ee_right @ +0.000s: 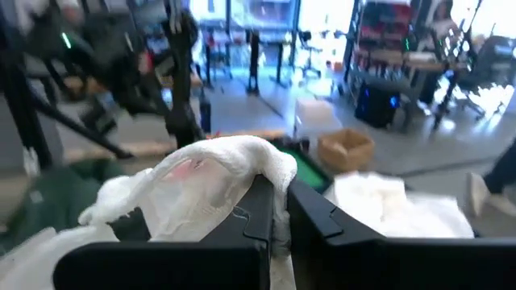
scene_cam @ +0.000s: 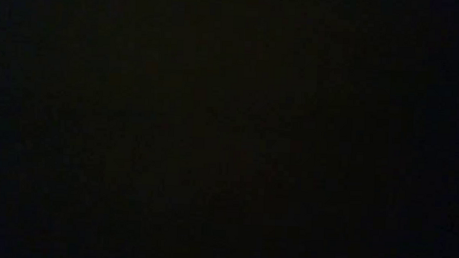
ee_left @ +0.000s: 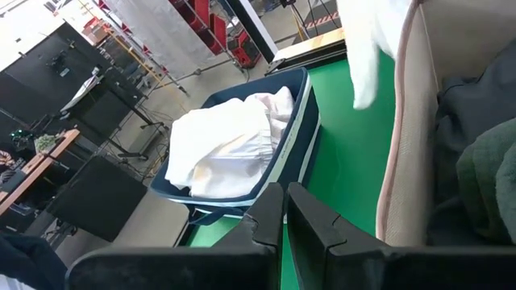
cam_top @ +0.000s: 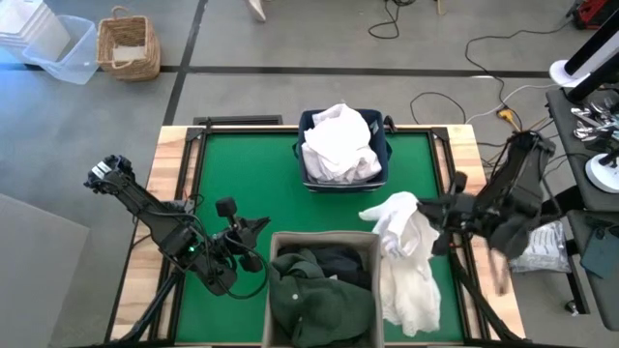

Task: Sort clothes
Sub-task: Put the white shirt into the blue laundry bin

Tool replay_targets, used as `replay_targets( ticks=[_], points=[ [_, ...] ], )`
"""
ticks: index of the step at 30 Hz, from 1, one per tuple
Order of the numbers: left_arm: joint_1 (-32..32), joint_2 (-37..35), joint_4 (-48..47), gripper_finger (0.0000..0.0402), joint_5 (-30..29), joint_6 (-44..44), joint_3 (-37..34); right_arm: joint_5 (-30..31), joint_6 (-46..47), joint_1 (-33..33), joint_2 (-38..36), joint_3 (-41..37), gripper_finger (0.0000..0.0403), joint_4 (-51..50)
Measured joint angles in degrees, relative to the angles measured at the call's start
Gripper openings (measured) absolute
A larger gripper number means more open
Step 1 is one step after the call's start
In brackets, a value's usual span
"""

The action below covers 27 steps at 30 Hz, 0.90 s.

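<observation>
The right end effector (ee_right: 278,211) is pinched shut on a fold of a white garment (cam_top: 404,253), held up over the green tabletop (cam_top: 242,174) just beside the beige fabric bin (cam_top: 324,239); the rest of the cloth hangs down in wrinkled drapes. It looks light, limp and easy to let slip, so a bunched fold like this one is the sensible hold.

The left end effector (ee_left: 285,221) is closed and empty, waiting near the beige bin's other side.

The high and left wrist views show both bins: white clothes (cam_top: 338,143) in the navy blue plastic bin (cam_top: 311,121), dark green and charcoal ones (cam_top: 319,290) in the beige. The right wrist view shows the pinch itself. The low view is black.
</observation>
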Motion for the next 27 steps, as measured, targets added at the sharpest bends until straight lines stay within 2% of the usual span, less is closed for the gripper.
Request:
replay_targets(
  ticks=[7, 11, 15, 19, 27],
  points=[
    [0.0, 0.0, 0.0, 0.0, 0.0, -0.2, 0.0, -1.0, -32.1, 0.0, -4.8, 0.1, 0.0013, 30.5],
    [0.0, 0.0, 0.0, 0.0, 0.0, -0.5, 0.0, -6.8, -47.8, 0.0, -5.9, 0.1, 0.0013, 45.9],
    [0.0, 0.2, 0.0, 0.0, 0.0, -1.0, 0.0, -12.6, -59.2, 0.0, -6.1, 0.1, 0.0013, 58.1],
    [0.0, 1.1, 0.0, 0.0, 0.1, -1.0, 0.0, -16.7, -65.7, 0.0, -6.4, 0.5, 0.0013, 64.8],
    [0.0, 2.0, 1.0, 0.0, 0.0, 0.3, 0.0, -25.5, -68.8, 0.0, -5.0, 6.4, 0.0013, 65.2]
  ],
)
